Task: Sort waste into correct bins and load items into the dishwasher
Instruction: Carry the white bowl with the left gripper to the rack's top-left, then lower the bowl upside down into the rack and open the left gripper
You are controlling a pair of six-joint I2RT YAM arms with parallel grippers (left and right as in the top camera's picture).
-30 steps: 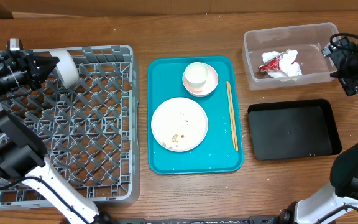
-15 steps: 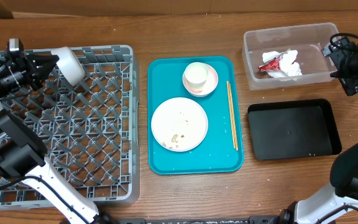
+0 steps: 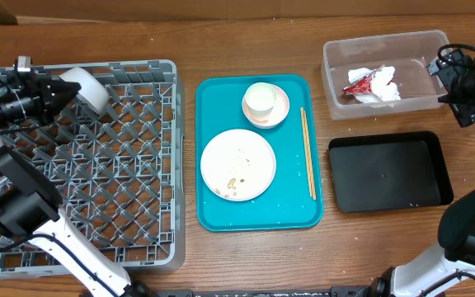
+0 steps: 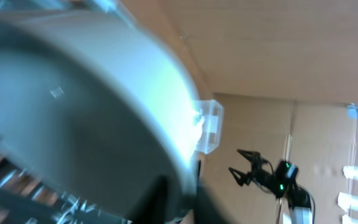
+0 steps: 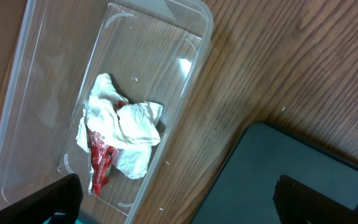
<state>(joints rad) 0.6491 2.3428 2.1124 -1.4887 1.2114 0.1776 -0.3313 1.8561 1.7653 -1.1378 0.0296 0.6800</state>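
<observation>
A white bowl (image 3: pixel 87 87) hangs tilted over the middle of the back edge of the grey dishwasher rack (image 3: pixel 97 190), and my left gripper (image 3: pixel 63 89) is shut on its rim. In the left wrist view the bowl (image 4: pixel 73 112) fills the left half of the frame, its edge between the dark fingers (image 4: pixel 161 200). The plate (image 3: pixel 237 164), the cup (image 3: pixel 261 99) on its saucer (image 3: pixel 280 111) and the chopsticks (image 3: pixel 308 153) lie on the teal tray (image 3: pixel 221 214). The napkin (image 5: pixel 129 130) and red wrapper (image 5: pixel 98 165) sit in the clear tub (image 5: pixel 185 25). My right gripper (image 5: pixel 185 208) hangs open at the right end of the tub.
The clear tub (image 3: pixel 336 49) stands at the back right, with the black tray (image 3: pixel 390 172) in front of it. The teal tray sits mid-table between the rack and the bins. Bare wood shows along the front edge.
The bowl rose slightly and then came back down over the middle of the rack's back edge with my left gripper. The right arm has not moved.
</observation>
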